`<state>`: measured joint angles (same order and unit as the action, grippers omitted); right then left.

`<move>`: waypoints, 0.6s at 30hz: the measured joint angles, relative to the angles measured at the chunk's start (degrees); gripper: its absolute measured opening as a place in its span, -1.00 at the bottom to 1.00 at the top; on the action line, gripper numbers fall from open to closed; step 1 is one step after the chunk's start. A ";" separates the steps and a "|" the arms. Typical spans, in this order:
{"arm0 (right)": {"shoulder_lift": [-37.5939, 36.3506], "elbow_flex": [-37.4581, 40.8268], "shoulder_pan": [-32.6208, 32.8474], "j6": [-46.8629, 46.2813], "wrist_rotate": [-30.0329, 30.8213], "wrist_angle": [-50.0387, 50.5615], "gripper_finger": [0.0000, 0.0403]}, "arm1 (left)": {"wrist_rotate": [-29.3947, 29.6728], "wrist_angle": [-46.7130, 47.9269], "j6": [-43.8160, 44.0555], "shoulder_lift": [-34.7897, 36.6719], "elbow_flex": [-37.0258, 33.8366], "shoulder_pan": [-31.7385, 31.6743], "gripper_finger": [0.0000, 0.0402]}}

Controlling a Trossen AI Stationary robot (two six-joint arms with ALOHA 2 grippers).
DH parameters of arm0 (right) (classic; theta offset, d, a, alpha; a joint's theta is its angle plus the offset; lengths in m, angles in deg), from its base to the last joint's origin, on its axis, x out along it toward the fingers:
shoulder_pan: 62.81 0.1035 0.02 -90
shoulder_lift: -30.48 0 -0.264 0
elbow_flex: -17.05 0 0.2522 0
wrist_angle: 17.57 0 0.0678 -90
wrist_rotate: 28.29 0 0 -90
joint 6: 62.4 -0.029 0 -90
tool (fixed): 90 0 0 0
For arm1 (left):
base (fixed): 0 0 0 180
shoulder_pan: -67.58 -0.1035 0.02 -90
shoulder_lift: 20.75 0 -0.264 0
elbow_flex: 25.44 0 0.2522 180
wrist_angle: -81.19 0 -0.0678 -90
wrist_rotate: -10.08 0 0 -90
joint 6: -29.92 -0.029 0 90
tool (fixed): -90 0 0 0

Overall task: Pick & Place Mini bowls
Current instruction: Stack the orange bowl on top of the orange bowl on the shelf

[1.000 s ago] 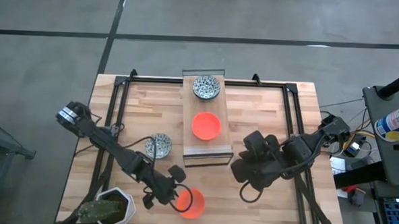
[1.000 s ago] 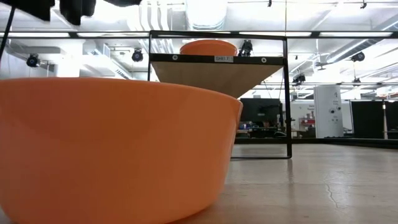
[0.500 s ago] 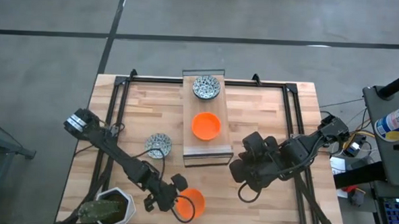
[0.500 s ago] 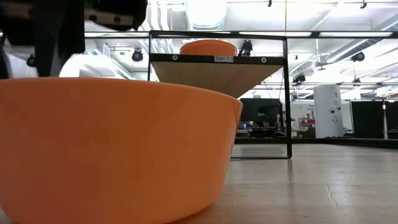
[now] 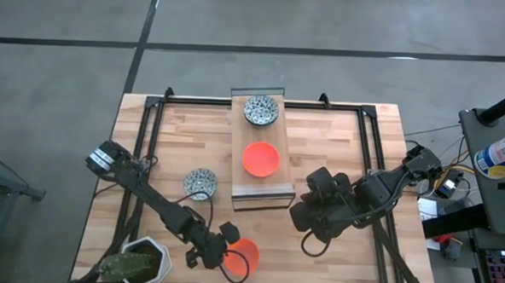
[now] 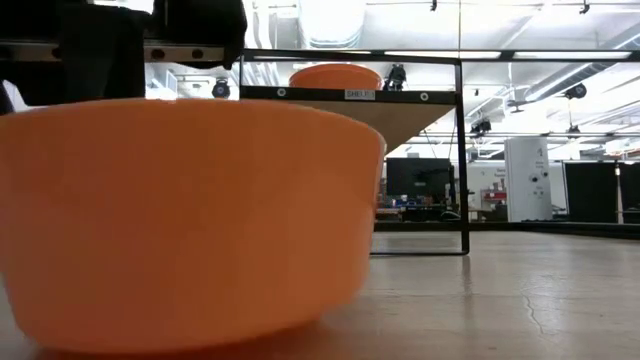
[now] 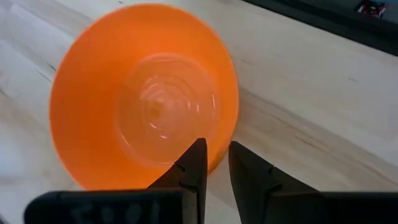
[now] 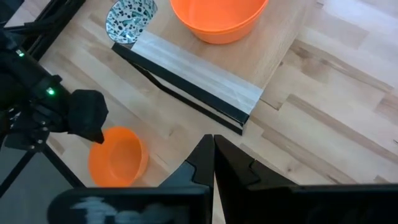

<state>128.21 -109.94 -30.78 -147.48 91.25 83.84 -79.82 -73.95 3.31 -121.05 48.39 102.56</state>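
Left wrist view, left end effector (image 7: 214, 163) open around orange bowl (image 7: 144, 93) rim

- High camera looks straight down over my whole worktop (image 5: 338, 137).
- Low camera sits level, close behind the orange bowl (image 6: 190, 220) my wrist cameras also see.

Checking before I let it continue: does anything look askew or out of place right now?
Yes: the orange bowl at the table's near edge sits tilted, one side lifted, with the left gripper still open around its rim. The right gripper waits, shut, beside the shelf.
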 joint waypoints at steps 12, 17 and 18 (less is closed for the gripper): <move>0.00 0.00 0.00 0.04 0.00 -0.78 -0.96 | 2.27 1.04 -1.50 -3.08 4.02 0.00 -0.70; 0.00 0.00 0.00 0.18 0.02 -1.49 -0.96 | 2.01 4.47 -0.72 -3.80 6.28 0.00 -0.94; 0.00 0.00 0.00 0.18 0.02 -1.49 -0.96 | 1.99 4.99 -0.48 -3.99 6.47 0.00 -0.97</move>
<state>128.21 -109.94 -30.78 -147.30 91.27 82.34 -77.83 -68.97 2.83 -125.04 54.86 102.56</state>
